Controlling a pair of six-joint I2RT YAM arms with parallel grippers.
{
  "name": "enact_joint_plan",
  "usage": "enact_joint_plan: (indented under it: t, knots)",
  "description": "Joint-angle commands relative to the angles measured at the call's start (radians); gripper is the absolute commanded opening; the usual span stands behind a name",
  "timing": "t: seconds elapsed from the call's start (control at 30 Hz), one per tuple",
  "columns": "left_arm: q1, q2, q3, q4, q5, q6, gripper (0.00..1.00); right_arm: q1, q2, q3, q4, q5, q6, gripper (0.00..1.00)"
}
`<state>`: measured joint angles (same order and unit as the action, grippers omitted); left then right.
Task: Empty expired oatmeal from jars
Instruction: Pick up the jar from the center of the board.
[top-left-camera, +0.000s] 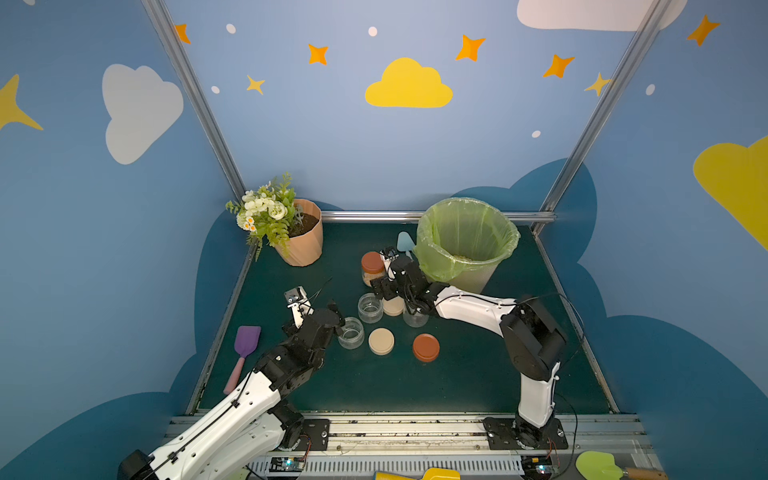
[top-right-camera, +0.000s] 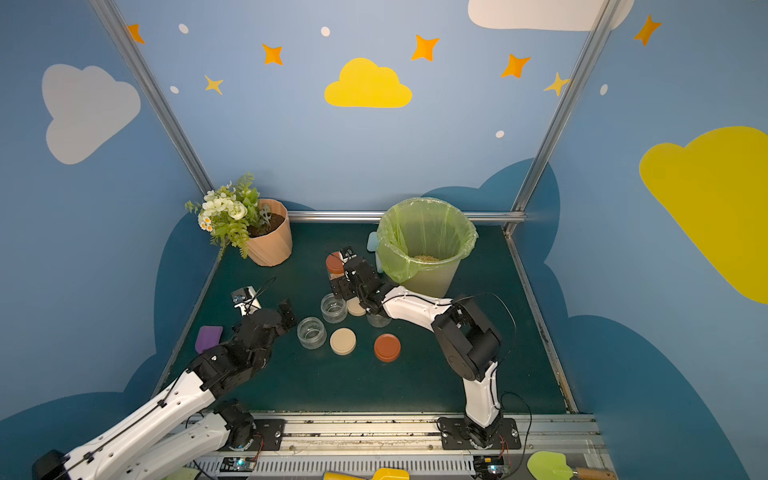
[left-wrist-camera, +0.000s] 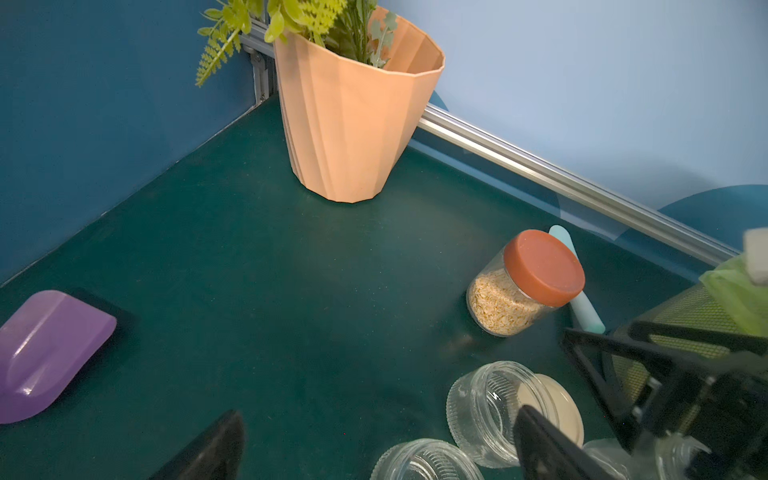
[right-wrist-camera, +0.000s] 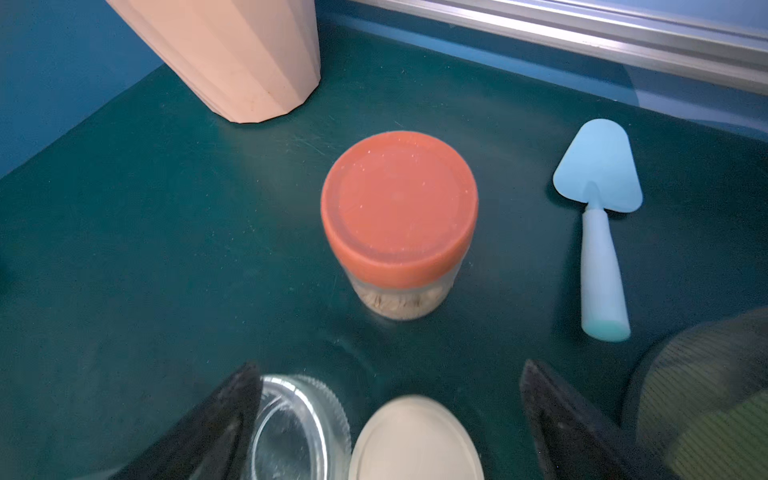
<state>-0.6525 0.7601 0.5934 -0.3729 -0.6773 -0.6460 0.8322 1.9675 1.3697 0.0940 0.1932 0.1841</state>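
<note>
Left hand (left-wrist-camera: 374, 446) and right hand (top-left-camera: 384, 272) both spread empty, three jars (top-left-camera: 370, 308) stand emptied mid-worktop (top-left-camera: 415, 386), while one lidded jar (top-left-camera: 372, 270) of oatmeal (left-wrist-camera: 503, 307) is left toward the far edge.

Even, soft overhead light; faint shadows; wrist views' near edges blurred.

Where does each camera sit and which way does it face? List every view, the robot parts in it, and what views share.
Top views: high over the front edge, looking down toward the back wall; left arm and right arm both show.
Left wrist: on the left arm, facing the flowerpot corner; open left gripper fingers show.
Right wrist: on the right arm, above the capped jar; open right gripper fingers show.
Shared: that jar appears in every view.
</note>
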Motion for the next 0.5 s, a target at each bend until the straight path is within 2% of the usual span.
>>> enact_joint_plan:
  t: [0.0,0.3,0.47]
  knots:
    - [0.002,-0.032,-0.004,0.013,0.013,0.038,1.0,-0.024,0.065,0.075,-0.058,-0.085,-0.02,0.98]
    - [0.003,-0.056,-0.019,0.057,-0.007,0.084,1.0,-0.059,0.209,0.219,-0.071,-0.182,-0.047,0.97]
    - [0.002,-0.04,-0.021,0.084,-0.022,0.106,1.0,-0.066,0.265,0.3,-0.072,-0.193,-0.057,0.97]
